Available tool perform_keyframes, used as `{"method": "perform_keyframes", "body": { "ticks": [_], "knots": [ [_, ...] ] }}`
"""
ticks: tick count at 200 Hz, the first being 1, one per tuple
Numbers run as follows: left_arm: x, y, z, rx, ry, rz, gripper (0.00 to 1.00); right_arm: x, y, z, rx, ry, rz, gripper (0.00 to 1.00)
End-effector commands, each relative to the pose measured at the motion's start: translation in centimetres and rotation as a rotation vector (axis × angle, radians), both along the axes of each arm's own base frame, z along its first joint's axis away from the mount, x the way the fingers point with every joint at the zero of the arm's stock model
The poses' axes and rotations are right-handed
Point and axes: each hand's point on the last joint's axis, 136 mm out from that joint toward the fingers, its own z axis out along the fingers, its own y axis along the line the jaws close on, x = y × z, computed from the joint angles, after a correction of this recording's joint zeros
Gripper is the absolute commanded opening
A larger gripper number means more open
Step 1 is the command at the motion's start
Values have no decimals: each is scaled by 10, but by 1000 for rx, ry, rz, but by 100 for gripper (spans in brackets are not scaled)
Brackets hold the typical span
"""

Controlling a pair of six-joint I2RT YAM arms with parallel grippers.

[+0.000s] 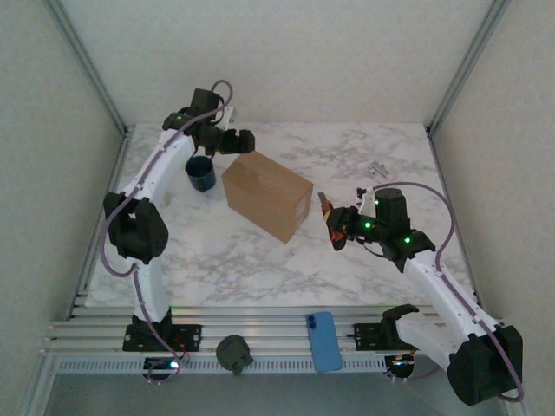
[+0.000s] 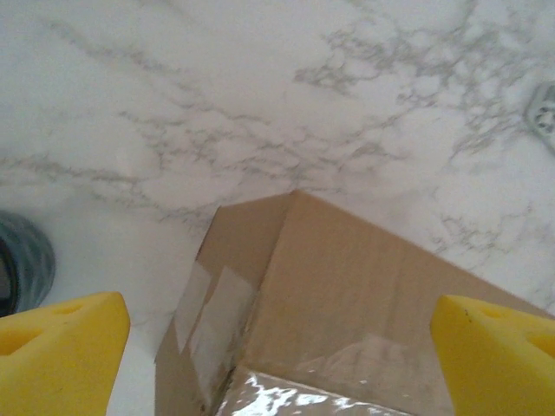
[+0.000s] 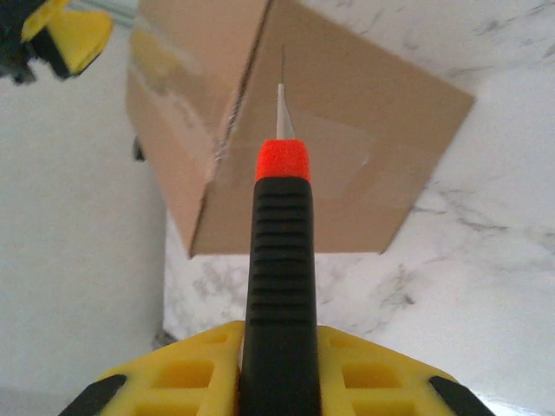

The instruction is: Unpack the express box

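Left arm bent up from its base along the left edge of the table [image 1: 217,260], forearm reaching in across the far side. Left claw [image 1: 234,140] spread wide and empty, yellow pads [image 2: 61,355] flanking the far-left end of the express box [image 1: 267,195] from above.

Right arm folded low out of the near right corner, right claw [image 1: 334,227] clamped on a black-handled knife [image 3: 279,260]. Blade aimed at the box's near-right end, close to it; contact impossible to judge.

Box near mid-table, taped shut, long axis diagonal from far left to near right. Dark blue mug [image 1: 201,173] just beside its far-left end.

Bare marble open before the box and at far right. Blue phone [image 1: 324,341] on the near rail.
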Motion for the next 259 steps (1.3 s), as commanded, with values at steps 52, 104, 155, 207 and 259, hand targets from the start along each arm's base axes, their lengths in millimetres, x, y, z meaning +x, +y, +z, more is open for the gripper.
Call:
{"method": "perform_keyframes", "body": {
  "ticks": [52,104,155,207,259],
  "knots": [
    [-30,3,-12,60,29,-86,92,57,-38,-29,-247,3,-269,0],
    [-41,3,-5,41,1,-102,92,89,-15,-42,-313,3,-240,0],
    [-41,1,-33,33,54,-98,90,109,10,-54,-331,13,-227,0],
    [-40,5,-47,58,70,-72,90,119,31,-57,-322,22,-215,0],
    [-51,-9,-56,5,95,-107,89,135,42,-54,-322,13,-202,0]
  ]
}}
